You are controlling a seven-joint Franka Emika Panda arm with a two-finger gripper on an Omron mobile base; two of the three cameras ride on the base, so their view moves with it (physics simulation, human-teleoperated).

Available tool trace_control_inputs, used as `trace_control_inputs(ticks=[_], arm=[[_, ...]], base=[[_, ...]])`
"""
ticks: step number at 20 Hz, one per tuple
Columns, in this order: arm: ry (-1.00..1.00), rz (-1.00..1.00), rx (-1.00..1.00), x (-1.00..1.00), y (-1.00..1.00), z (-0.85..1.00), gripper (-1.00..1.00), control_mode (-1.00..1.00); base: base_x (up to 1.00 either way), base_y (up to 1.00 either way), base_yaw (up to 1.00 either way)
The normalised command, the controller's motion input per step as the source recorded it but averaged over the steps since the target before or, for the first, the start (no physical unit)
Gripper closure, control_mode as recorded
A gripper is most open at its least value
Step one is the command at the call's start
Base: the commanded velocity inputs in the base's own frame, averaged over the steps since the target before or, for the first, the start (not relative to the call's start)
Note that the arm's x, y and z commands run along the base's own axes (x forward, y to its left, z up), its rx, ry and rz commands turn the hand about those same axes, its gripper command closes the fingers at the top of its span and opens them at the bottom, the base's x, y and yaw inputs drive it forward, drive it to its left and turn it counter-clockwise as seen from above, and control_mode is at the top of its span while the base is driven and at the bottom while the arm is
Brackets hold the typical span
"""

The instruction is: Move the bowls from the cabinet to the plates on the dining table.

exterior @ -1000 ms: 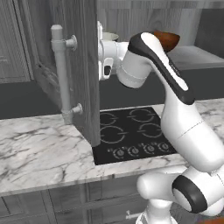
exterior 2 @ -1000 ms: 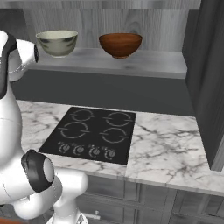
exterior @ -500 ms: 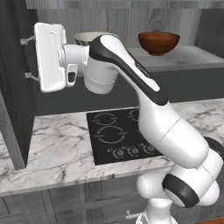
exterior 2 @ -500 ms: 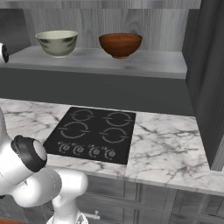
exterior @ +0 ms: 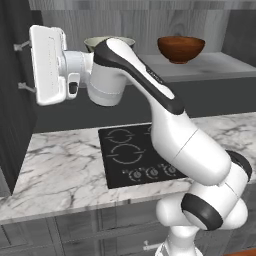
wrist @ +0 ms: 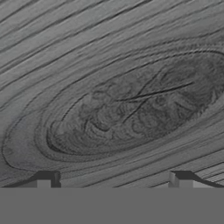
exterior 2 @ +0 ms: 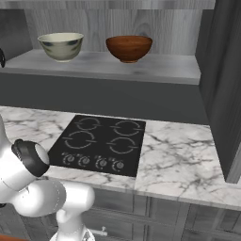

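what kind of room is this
A kitchen, rendered rather than real: a black four-ring cooktop set into a marble counter, with two bowls on the shelf of an open dark wood-grain cabinet above it.

Across the lower frame we saw a white marble worktop (exterior 2: 179, 155) with grey veins, a black four-ring cooktop (exterior 2: 101, 143) set into it, dark grey drawers (exterior 2: 155, 219) below, and a grey wood-grain back wall (exterior 2: 179, 23) above.
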Motion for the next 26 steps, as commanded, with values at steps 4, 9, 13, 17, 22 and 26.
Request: trace_control_inputs(ticks=[4,9,13,17,22,26], arm=[[0.00,-0.09,0.00,-0.19,-0.30,0.20,-1.00,-1.00],[0.01,-0.13,0.00,-0.24,-0.68,0.18,-1.00,-1.00],[0.05,-0.13,-0.02,-0.13,-0.67,0.26,-1.00,-1.00],[0.13,-0.14,-0.08,0.00,-0.62,0.40,-1.00,-1.00],[0.23,-0.20,-0.12,0.01,-0.61,0.32,-1.00,-1.00],[0.30,-0.23,-0.16,0.07,-0.56,0.16,-1.00,-1.00]], base=[[0.00,0.00,0.00],[0.00,0.00,0.00],[0.00,0.00,0.00],[0.00,0.00,0.00],[0.00,0.00,0.00],[0.00,0.00,0.00]])
